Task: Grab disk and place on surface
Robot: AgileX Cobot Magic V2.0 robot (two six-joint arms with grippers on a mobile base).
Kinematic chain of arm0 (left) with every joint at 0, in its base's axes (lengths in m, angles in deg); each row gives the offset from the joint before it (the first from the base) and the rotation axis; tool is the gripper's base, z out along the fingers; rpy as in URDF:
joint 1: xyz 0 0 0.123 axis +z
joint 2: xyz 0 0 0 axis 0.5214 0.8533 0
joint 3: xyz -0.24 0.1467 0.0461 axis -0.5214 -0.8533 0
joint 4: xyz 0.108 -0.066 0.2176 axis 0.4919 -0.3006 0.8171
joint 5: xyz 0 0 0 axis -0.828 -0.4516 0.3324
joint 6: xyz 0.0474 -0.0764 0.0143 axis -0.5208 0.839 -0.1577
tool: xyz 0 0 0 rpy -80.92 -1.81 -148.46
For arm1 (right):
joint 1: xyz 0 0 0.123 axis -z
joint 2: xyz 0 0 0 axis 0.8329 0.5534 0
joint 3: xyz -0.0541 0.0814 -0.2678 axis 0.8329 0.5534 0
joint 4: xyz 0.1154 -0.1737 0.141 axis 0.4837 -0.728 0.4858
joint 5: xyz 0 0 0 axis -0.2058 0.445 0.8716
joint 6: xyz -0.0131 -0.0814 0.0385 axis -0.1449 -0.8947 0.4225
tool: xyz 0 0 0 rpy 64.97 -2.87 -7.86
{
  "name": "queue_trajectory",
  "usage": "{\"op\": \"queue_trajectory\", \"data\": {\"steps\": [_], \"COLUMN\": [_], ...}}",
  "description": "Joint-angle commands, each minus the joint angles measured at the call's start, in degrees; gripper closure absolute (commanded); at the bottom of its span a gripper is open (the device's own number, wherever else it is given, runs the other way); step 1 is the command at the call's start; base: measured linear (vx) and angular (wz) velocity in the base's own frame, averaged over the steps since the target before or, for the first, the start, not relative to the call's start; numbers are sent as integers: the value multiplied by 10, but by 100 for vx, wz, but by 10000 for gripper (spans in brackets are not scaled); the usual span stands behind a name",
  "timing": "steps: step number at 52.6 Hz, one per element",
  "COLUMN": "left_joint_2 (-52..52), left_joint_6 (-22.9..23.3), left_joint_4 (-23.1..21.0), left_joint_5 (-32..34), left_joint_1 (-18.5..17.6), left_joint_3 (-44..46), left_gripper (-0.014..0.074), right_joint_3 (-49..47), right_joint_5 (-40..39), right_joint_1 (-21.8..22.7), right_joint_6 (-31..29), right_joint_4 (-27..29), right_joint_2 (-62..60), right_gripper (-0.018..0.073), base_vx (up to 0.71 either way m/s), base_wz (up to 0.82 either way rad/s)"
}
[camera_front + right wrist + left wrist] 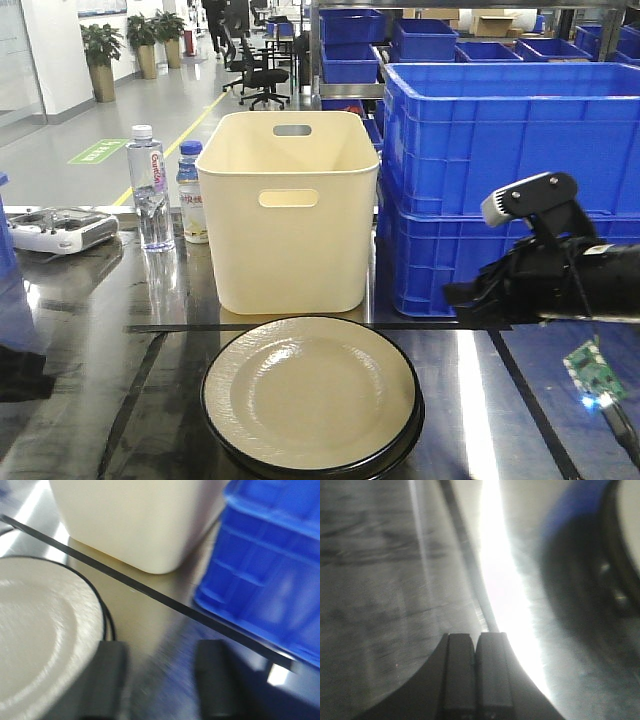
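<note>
Disk lay on the surface; right gripper hung spread at its 3 o'clock, left gripper clenched, empty.

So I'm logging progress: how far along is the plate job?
The plate already sits on the steel tabletop inside the tape lines. Nothing is in hand: the right gripper is open beside it, the left gripper shut and empty. Only retreating seems left.

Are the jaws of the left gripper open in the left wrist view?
No, the left gripper has its two dark jaws pressed together, with nothing between them.
</note>
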Motion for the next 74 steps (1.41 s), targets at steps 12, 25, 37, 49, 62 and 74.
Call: {"op": "queue_trajectory", "data": {"steps": [12,25,37,49,62,74], "left_joint_2": [-199,-426,-557,-580,-580,-580], "left_joint_6": [-48,-93,-93,-91,-91,-91], "left_joint_4": [-5,-6,-7,-7,-7,-7], "left_joint_5": [175,304,346,328,326,326], "left_joint_1": [-39,-80,-81,-81,-81,-81], "left_joint_3": [-127,-321,-408,-411,-411,-411], "left_gripper": [599,598,598,598,598,598], "right_joint_3": [27,281,417,428,428,428], "right_joint_5": [47,-223,-391,-384,-380,-380], "right_joint_1": [3,2,2,2,2,2], "right_joint_6": [310,261,252,256,256,256], "right_joint_4": [-279,-194,-181,-181,-181,-181], "right_joint_2": [-189,-400,-464,-464,-464,-464], "right_gripper": [573,572,569,568,568,568], "base_vx": [0,0,0,0,0,0], "base_wz": [0,0,0,0,0,0]}}
